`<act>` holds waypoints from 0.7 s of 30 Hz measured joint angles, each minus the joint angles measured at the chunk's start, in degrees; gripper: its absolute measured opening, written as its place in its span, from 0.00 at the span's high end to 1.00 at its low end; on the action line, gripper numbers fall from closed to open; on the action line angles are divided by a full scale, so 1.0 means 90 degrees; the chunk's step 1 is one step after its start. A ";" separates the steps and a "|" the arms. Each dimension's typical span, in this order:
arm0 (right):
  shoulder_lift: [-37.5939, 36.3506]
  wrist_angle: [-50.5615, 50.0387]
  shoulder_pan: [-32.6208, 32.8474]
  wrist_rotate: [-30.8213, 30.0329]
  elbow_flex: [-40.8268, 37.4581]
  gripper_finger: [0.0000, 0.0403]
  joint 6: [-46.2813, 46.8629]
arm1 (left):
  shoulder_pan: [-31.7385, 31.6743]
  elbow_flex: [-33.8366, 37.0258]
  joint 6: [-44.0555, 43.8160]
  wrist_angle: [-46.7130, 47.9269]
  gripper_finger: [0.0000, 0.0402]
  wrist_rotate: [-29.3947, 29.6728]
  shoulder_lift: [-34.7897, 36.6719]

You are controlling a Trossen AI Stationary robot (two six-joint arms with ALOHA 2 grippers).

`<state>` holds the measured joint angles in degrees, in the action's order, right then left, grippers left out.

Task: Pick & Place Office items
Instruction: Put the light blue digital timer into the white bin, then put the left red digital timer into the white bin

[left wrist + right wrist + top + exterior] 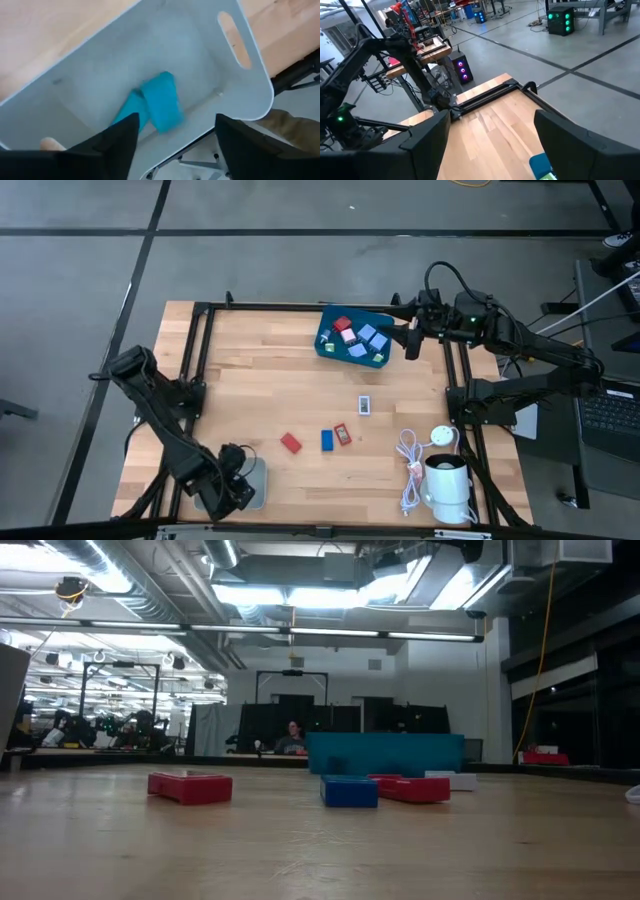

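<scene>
My left gripper [232, 480] hangs open over a pale grey bin [257, 483] at the table's near left corner. In the left wrist view, two teal-blue pieces [162, 100] show inside the bin [100, 70], below the spread fingers and apart from them. On the bare table lie a red piece [291, 443], a blue piece [327, 440], another red piece [343, 434] and a white piece [365, 405]. A teal tray [352, 337] at the far side holds several more. My right gripper [412, 340] waits open beside that tray, pointing level toward the table's left.
A coiled white cable [408, 470] and a white cylindrical device [447, 485] sit at the near right. Black frame rails [200, 360] run along the table's edges. In the low view a person [292, 740] sits far behind the table.
</scene>
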<state>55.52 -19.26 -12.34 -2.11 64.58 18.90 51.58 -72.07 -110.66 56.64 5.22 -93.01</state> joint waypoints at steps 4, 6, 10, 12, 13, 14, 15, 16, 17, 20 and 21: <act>0.0004 0.0001 0.0000 0.0000 -0.0002 0.26 0.0018 | -0.0093 -0.0002 0.0376 0.0011 0.29 0.0036 0.0015; 0.0009 -0.0001 0.0000 0.0001 -0.0002 0.26 0.0097 | -0.0192 -0.0002 0.0687 0.0013 0.28 0.0106 0.0096; 0.0006 -0.0002 0.0000 0.0000 -0.0002 0.26 0.0201 | -0.0686 -0.0007 0.1176 0.0097 0.29 0.0660 0.0422; 0.0006 -0.0001 0.0000 0.0002 -0.0002 0.26 0.0251 | -0.1062 -0.0010 0.1735 0.0137 0.29 0.0792 0.0592; 0.0006 -0.0001 0.0000 0.0002 -0.0002 0.26 0.0300 | -0.1263 -0.0010 0.2235 0.0104 0.29 0.0773 0.0647; 0.0006 -0.0001 0.0000 0.0000 -0.0002 0.26 0.0327 | -0.1476 -0.0012 0.2798 0.0063 0.29 0.0733 0.0678; 0.0006 -0.0002 0.0000 0.0000 -0.0002 0.26 0.0335 | -0.1686 -0.0012 0.3438 0.0019 0.28 0.0673 0.0688; 0.0006 -0.0003 0.0000 0.0000 -0.0002 0.26 0.0335 | -0.1885 -0.0012 0.4119 -0.0011 0.28 0.0592 0.0687; 0.0006 -0.0002 0.0000 0.0002 -0.0002 0.26 0.0335 | -0.2075 -0.0012 0.4890 -0.0028 0.28 0.0490 0.0684; 0.0006 -0.0003 0.0000 0.0002 -0.0002 0.26 0.0355 | -0.2657 -0.0012 0.7292 -0.0330 0.28 -0.0002 0.0591; 0.0006 -0.0003 0.0000 0.0002 -0.0002 0.26 0.0355 | -0.2840 -0.0012 0.7960 -0.0353 0.28 -0.0101 0.0539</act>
<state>55.57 -19.29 -12.34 -2.09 64.55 22.09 26.02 -72.18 -39.02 53.46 4.31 -88.16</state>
